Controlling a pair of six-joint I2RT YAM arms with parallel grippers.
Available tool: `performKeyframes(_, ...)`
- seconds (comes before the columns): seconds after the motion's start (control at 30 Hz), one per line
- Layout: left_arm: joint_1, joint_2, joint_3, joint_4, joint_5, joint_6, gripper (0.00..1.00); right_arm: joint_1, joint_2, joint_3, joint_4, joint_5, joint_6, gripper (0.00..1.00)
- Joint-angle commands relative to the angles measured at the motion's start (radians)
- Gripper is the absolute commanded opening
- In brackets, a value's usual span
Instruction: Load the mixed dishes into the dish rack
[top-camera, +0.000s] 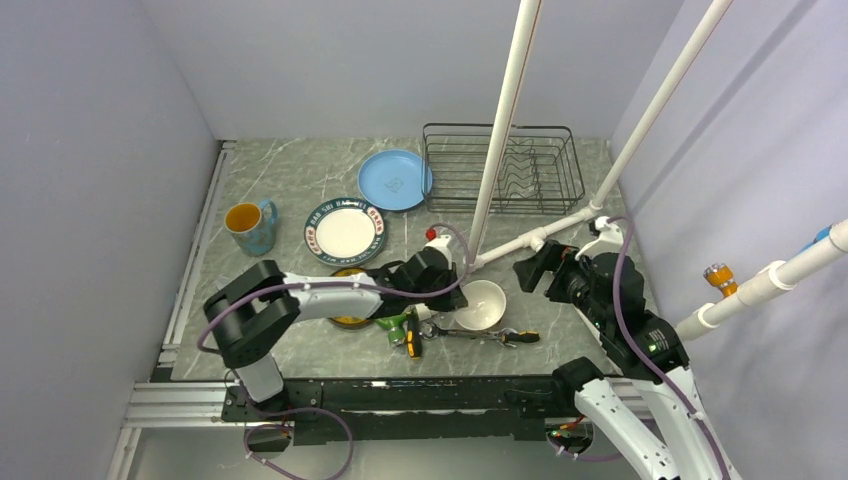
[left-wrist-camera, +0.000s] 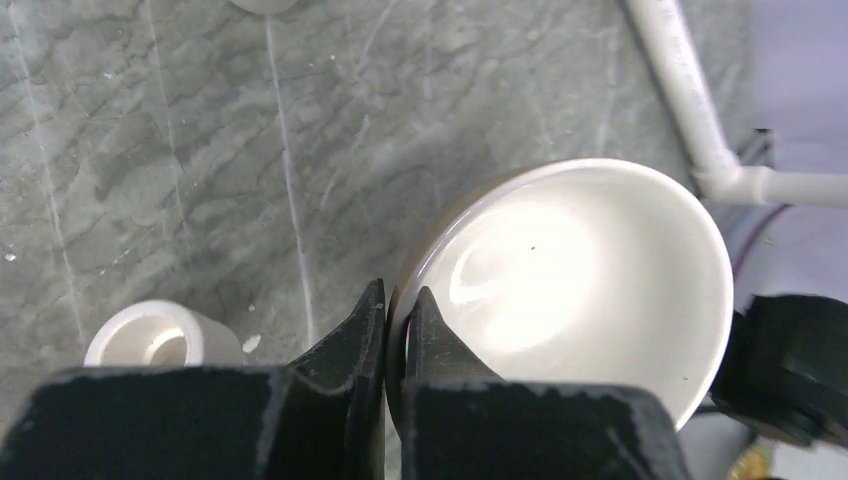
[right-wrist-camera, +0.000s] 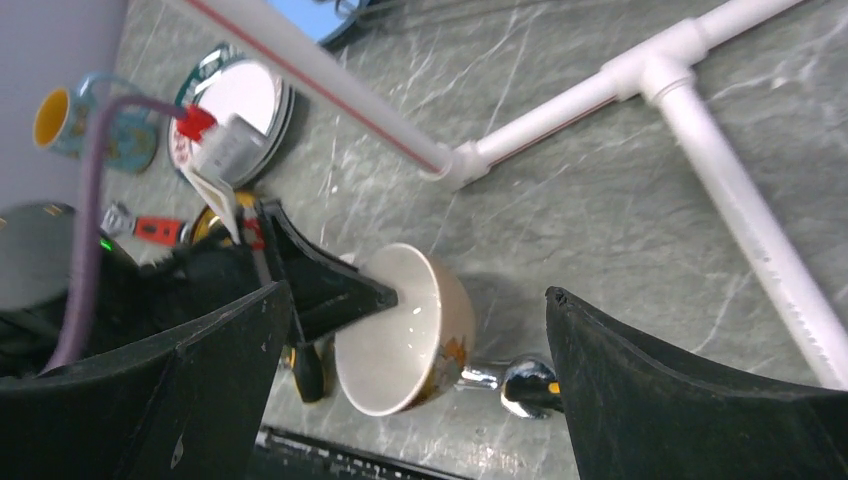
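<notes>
- While the left gripper (left-wrist-camera: 398, 305) pinches the rim of the whitish bowl (left-wrist-camera: 580, 270), 1 finger sits inside the wall and 1 outside, clamped tight on it.
- Writing first: the white plate (top-camera: 345, 230) carries pale and red marks round its dark green rim, too small to read. The light-blue plate (top-camera: 393, 180) shows a faint mark at its centre, unreadable too.
- Now the bowl: it is glossy and plain cream-white inside, with a bright glare. The right wrist view catches a yellow-orange motif on its outer wall.
- It sits right at the left gripper's tips, out ahead of that arm.
- The right gripper (right-wrist-camera: 418, 290) hangs near the bowl on the side away from the left gripper. Its 2 fingers are spread wide, holding nothing.
- The dish rack (top-camera: 545, 128), black wire, stands well beyond both grippers at the far side of the table (top-camera: 290, 170). The white pipe frame (top-camera: 503, 130) crosses in front of it.
- The light-blue plate lies just beside the rack's left end. The white plate and the teal mug (top-camera: 252, 228), orange-yellow inside, sit off to the left gripper's left.
- The dark yellow-centred plate (top-camera: 348, 320) lies under the left arm, behind its gripper.
- Hand tools (top-camera: 410, 338) with green and yellow handles lie just on the near side of the left gripper.
</notes>
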Motion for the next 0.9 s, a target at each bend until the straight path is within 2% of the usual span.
performKeyframes(0.0, 0.044, -0.156, -0.082, 0.295, 0.154, -0.032, 0.0, -0.002, 0.024, -0.031, 0.047, -0.203, -0.041, 1.0)
performKeyframes(0.17, 0.108, -0.27, -0.215, 0.409, 0.225, -0.11, 0.0, -0.001, -0.001, -0.083, 0.157, -0.519, -0.009, 1.0)
performKeyframes(0.27, 0.149, -0.326, -0.279, 0.485, 0.267, -0.166, 0.0, -0.002, -0.019, -0.129, 0.23, -0.626, 0.056, 1.0)
performKeyframes(0.37, 0.16, -0.385, -0.305, 0.468, 0.257, -0.176, 0.0, -0.001, -0.033, -0.184, 0.313, -0.7, 0.12, 1.0)
performKeyframes(0.7, 0.177, -0.521, -0.281, 0.265, 0.194, -0.189, 0.0, 0.0, -0.031, -0.276, 0.524, -0.726, 0.347, 1.0)
performKeyframes(0.87, 0.181, -0.545, -0.288, 0.262, 0.192, -0.196, 0.0, 0.004, 0.004, -0.293, 0.572, -0.716, 0.399, 1.0)
